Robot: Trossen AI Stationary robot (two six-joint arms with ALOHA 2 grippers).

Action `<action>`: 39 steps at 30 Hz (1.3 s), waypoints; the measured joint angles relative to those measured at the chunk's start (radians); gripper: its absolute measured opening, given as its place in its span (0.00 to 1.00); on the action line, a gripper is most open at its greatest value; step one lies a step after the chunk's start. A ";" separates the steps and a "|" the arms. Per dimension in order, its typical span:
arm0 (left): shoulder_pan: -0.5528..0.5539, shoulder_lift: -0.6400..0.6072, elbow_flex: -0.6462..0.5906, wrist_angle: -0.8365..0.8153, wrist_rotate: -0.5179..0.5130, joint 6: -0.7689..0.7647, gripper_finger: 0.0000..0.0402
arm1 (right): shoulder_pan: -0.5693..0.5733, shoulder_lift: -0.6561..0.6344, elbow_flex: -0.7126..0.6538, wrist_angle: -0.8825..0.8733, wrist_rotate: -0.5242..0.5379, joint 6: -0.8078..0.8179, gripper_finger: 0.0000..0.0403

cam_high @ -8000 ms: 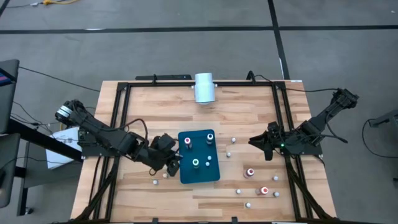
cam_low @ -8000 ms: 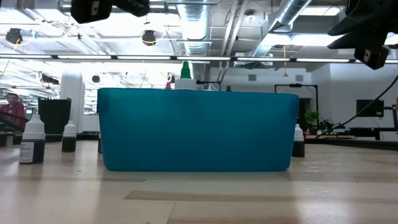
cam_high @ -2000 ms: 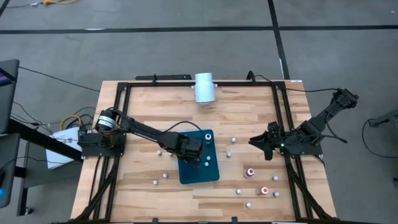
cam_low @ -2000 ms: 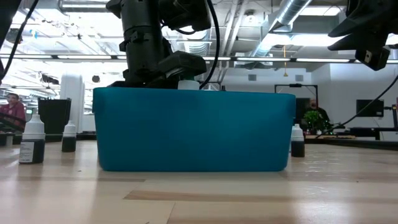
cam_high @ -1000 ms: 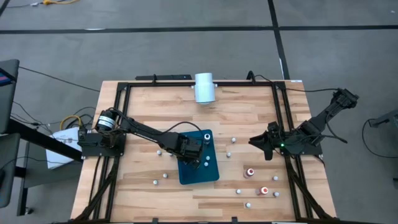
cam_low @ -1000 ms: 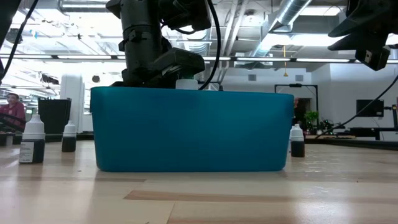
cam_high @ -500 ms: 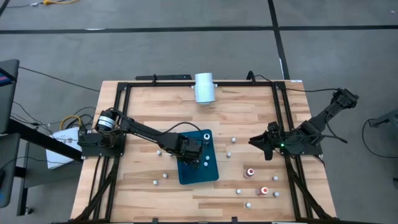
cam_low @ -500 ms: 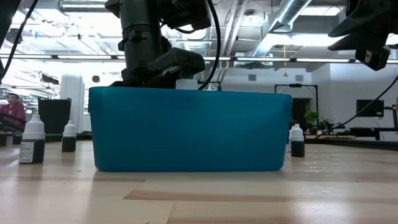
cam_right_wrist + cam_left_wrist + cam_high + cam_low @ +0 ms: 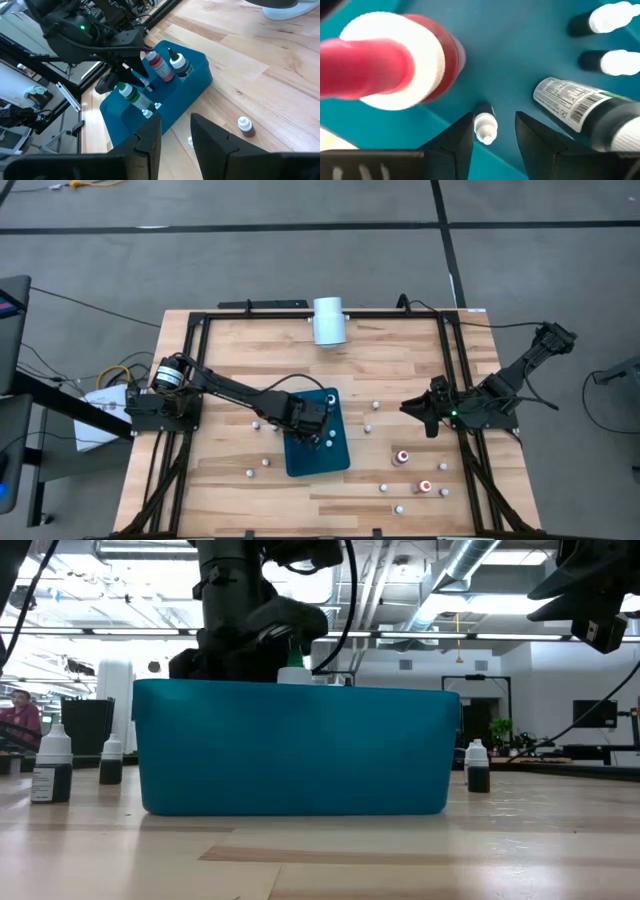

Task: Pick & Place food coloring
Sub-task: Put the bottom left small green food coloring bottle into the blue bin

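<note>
The teal rectangular plastic tray (image 9: 318, 442) sits mid-table with the left gripper (image 9: 312, 423) reaching down inside it, while the right gripper (image 9: 425, 412) waits, fingers apart and empty, near the right table edge. In the left wrist view a tiny white-capped food coloring bottle (image 9: 485, 126) stands on the tray floor between the parted fingers, seemingly not gripped. Beside it are a red-topped bottle (image 9: 395, 67) and a green one standing upright (image 9: 585, 111). More small bottles (image 9: 402, 457) are scattered on the wood. To finish well, I judge the left gripper should lift straight up, clear of the neighbours and tray wall
</note>
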 joint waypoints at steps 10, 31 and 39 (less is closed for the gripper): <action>-0.001 -0.001 0.055 -0.090 -0.011 0.001 0.34 | 0.000 0.000 0.000 0.000 0.000 0.000 0.23; -0.085 -0.003 0.338 -0.488 -0.183 -0.070 0.34 | 0.000 0.000 0.000 0.000 0.000 0.000 0.23; -0.184 -0.004 0.476 -0.717 -0.268 -0.226 0.34 | 0.000 0.000 0.000 0.000 0.000 0.000 0.23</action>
